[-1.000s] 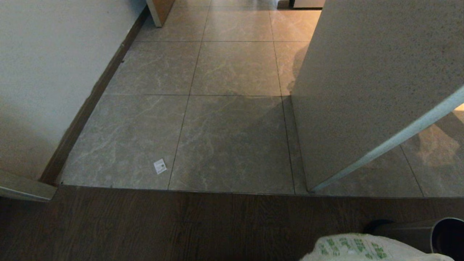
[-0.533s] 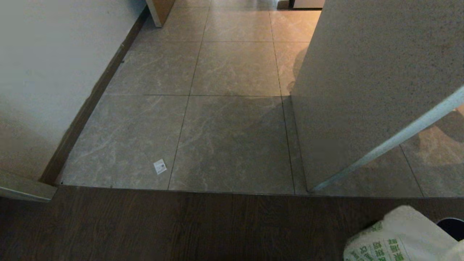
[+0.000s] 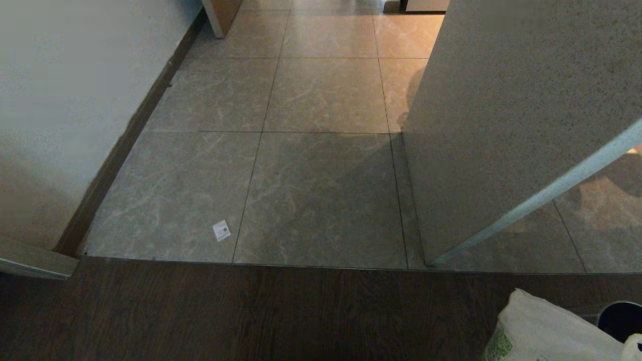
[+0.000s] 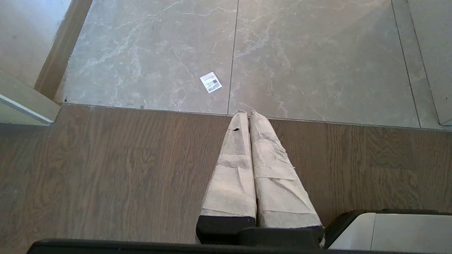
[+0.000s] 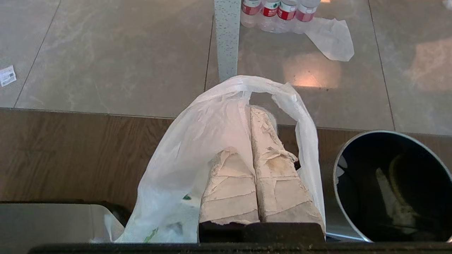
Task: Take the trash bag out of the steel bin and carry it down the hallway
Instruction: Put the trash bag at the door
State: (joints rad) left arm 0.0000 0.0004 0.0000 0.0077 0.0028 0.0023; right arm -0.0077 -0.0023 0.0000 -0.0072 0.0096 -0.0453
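Holding: my right claw (image 5: 259, 116) is closed on the trash bag (image 5: 197, 148), its taped fingers pinching the white plastic near the handle loop.
Idle arm: my left claw (image 4: 247, 116) hangs over the wood floor (image 4: 106, 169) with its fingers pressed together and nothing between them.
Bag position: in the head view the trash bag (image 3: 546, 328) sits at the lower right of the frame, green print showing at its lower edge.
Bin: the steel bin (image 5: 392, 183) lies at the lower right of the right wrist view, its dark mouth facing the camera; I see no bag inside it.
Progress: I judge the removal done, since the bag is outside the bin and in my grip.
Remaining: the carry down the hallway (image 3: 326, 90) is, by my reading, not yet begun; the tiles start just beyond the wood edge.
Surface: dark wood planks in the lower frame, glossy grey marble-look tiles above, with a small white scrap (image 3: 221, 230) near the seam.
Room: a white wall (image 3: 65, 100) with dark skirting at the left, a speckled panel (image 3: 501, 125) at the right.
Clutter: bottles (image 5: 279, 10) and clear plastic wrap (image 5: 330, 37) at the top of the right wrist view.
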